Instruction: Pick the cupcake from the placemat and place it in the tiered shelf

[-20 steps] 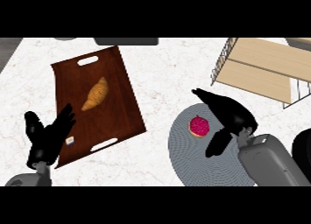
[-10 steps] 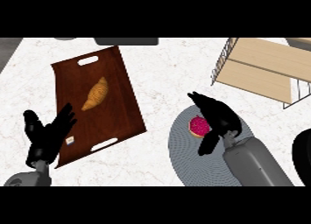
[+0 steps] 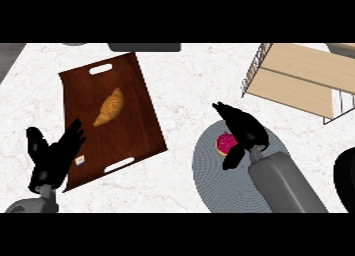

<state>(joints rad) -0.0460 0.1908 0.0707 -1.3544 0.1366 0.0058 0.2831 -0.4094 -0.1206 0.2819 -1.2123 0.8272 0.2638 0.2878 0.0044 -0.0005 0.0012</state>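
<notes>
A pink-topped cupcake (image 3: pixel 225 143) sits near the upper edge of the round grey placemat (image 3: pixel 223 180) at the lower right. My right hand (image 3: pixel 245 131) hovers directly over its right side. The fingers stretch up-left past it and the thumb points down beside it, so the cupcake lies in the gap and is partly hidden. The hand is open. The wire tiered shelf (image 3: pixel 301 75) with wooden boards stands at the upper right, apart from the hand. My left hand (image 3: pixel 53 156) rests open at the lower left.
A dark wooden tray (image 3: pixel 132 125) lies tilted at the left with a croissant (image 3: pixel 109 107) on it; my left hand overlaps its lower corner. A dark object (image 3: pixel 351 176) shows at the right edge. White marble counter lies between tray and placemat.
My right hand and forearm have slid left and slightly down, coming over the cupcake and covering more of it. The left hand has stayed in place.
</notes>
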